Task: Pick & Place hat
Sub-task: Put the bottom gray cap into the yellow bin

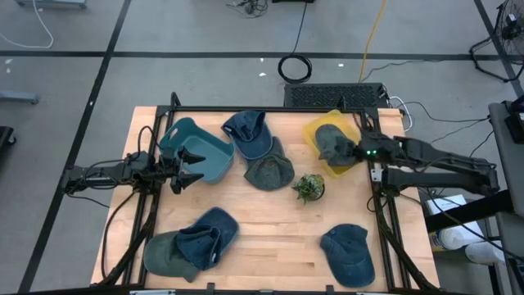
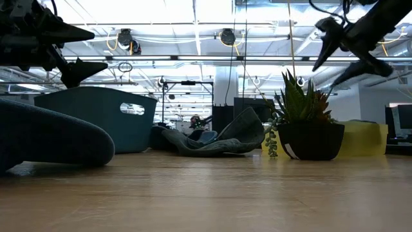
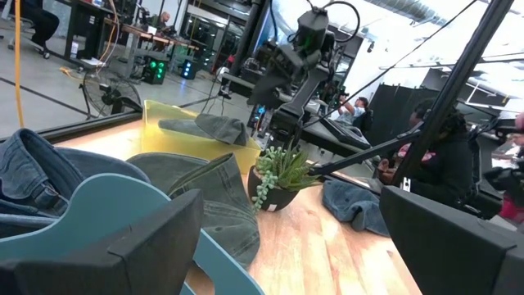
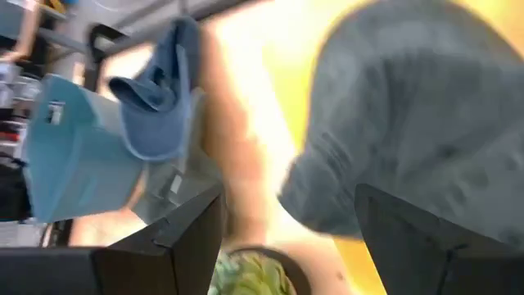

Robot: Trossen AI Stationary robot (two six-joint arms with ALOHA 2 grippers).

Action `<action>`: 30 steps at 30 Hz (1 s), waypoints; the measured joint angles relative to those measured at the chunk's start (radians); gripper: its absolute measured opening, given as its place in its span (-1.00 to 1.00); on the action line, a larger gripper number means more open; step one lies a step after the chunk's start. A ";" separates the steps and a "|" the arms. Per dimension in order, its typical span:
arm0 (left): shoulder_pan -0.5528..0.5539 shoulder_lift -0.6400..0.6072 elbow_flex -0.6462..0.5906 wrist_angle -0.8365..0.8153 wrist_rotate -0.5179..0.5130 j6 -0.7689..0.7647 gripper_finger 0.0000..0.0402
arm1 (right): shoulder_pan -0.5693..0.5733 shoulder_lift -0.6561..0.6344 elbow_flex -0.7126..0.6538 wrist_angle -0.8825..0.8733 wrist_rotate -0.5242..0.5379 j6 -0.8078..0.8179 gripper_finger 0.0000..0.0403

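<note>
A grey hat (image 1: 330,142) lies inside the yellow bin (image 1: 314,129) near the table's right far corner. My right gripper (image 1: 354,150) hangs open above that hat, well clear of the bin in the low view (image 2: 347,55). Its wrist view shows the hat (image 4: 409,123) between the spread fingers. My left gripper (image 1: 195,166) is open and raised beside the teal bin (image 1: 190,135) on the left. Loose on the wood lie a blue hat (image 1: 250,131), a dark green hat (image 1: 268,170), a blue hat (image 1: 348,254) near the right front, and a blue hat (image 1: 209,238) on a green one (image 1: 164,254).
A small potted plant (image 1: 309,188) stands mid-table, just near-left of the yellow bin. The blue hat rests partly against the teal bin's right side. Bare wood shows along the near middle (image 1: 278,246). People and desks fill the room beyond the table's right side.
</note>
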 joint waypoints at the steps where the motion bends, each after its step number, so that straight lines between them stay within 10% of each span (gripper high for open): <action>1: 0.000 0.000 0.000 0.000 0.000 0.000 0.89 | -0.003 -0.005 0.000 0.024 0.000 -0.037 0.28; 12: 0.000 0.000 0.000 0.000 0.000 0.000 0.89 | -0.053 0.077 0.020 0.300 -0.212 -0.423 0.27; 30: 0.000 0.000 0.000 0.000 0.000 0.000 0.89 | -0.053 0.389 0.403 0.248 -0.413 -0.906 0.23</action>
